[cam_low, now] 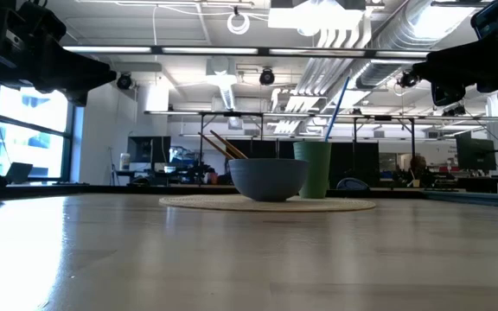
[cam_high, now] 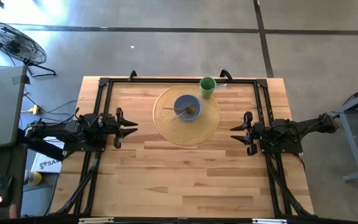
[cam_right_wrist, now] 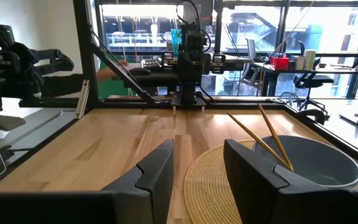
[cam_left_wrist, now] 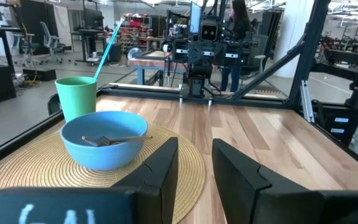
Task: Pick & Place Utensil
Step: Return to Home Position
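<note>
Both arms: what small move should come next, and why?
Probably just park in place. The left tool and right tool sit open and empty at opposite sides of the table, off the mat. The fork lies in the bowl and the straw stands in the cup, so nothing seems left to place.

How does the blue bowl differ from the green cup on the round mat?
The bowl is blue, wide and low; the cup is green, tall and narrow. The bowl holds a gold fork; the cup holds a blue straw. The bowl sits in the middle of the mat; the cup stands at its edge. Both are upright.
</note>
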